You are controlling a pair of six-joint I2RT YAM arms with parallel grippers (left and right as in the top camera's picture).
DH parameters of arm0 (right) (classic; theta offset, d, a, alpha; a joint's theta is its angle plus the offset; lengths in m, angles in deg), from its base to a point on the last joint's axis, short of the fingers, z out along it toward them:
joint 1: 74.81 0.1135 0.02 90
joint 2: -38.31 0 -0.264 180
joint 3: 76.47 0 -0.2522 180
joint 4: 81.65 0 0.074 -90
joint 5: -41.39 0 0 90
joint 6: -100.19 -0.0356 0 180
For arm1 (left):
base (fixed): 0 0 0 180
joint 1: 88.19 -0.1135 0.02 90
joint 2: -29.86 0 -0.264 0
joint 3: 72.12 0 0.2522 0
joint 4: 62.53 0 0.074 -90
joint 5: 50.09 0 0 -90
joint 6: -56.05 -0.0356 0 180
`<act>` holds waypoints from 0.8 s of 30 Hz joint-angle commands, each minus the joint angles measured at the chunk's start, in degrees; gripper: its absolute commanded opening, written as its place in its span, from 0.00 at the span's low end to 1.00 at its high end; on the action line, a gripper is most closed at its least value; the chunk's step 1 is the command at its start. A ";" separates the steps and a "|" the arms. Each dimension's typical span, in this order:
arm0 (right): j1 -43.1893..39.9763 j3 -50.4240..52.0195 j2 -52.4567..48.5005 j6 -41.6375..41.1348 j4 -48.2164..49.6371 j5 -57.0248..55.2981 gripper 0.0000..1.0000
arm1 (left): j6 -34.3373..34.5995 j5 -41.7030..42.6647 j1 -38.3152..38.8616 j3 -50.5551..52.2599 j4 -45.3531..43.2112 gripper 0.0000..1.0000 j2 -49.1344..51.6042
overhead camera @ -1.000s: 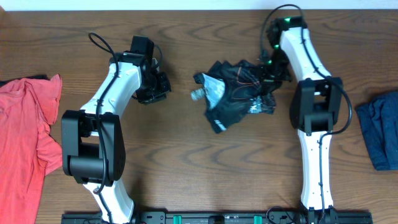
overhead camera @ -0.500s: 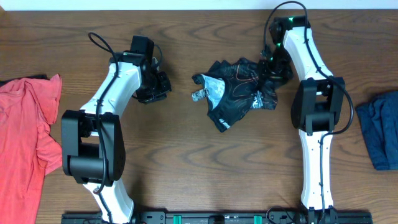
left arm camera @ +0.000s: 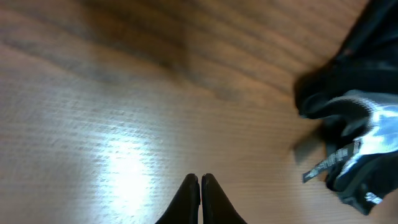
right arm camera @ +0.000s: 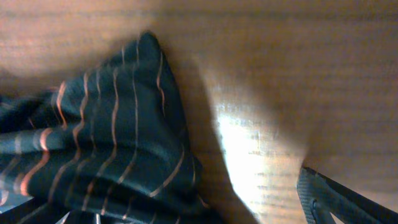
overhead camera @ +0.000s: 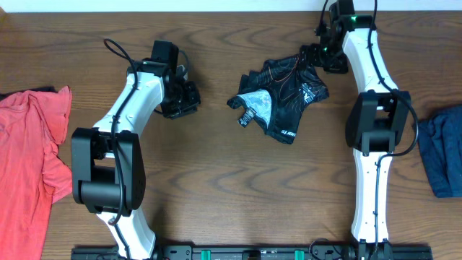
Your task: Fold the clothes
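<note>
Crumpled black orange-lined sports jersey (overhead camera: pixel 289 90) far centre, right arm nearest
My right gripper (overhead camera: pixel 316 58) hangs spread, empty, over its far-right corner; the cloth trails near-left across the wooden tabletop (overhead camera: pixel 216 180), and my left gripper (left arm camera: pixel 200 193), pressed together, sits well apart to its left.

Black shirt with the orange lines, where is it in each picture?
Overhead: the black shirt lies crumpled at the upper middle of the table.
Left wrist: at the right edge, pale collar showing.
Right wrist: fills the lower left.
Shared landmark: the brown wooden table under it in all three.
</note>
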 commanded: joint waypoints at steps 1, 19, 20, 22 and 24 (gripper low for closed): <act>-0.17 -5.77 -0.26 -2.14 0.04 0.39 0.99 | 0.46 1.66 -0.04 0.46 -1.79 0.11 0.55; 7.65 -20.72 23.69 4.22 -22.16 9.35 0.99 | 6.34 11.10 2.36 0.44 -22.58 0.15 12.52; 8.76 -20.72 24.37 4.72 -22.91 9.57 0.99 | 7.06 11.19 2.47 0.44 -23.71 0.15 13.22; 11.23 -20.72 25.51 5.03 -24.65 10.40 0.99 | 8.61 11.74 2.80 0.44 -26.97 0.15 14.97; 13.73 -20.72 26.16 5.05 -26.14 11.30 0.99 | 10.78 12.35 3.15 0.44 -30.32 0.15 16.65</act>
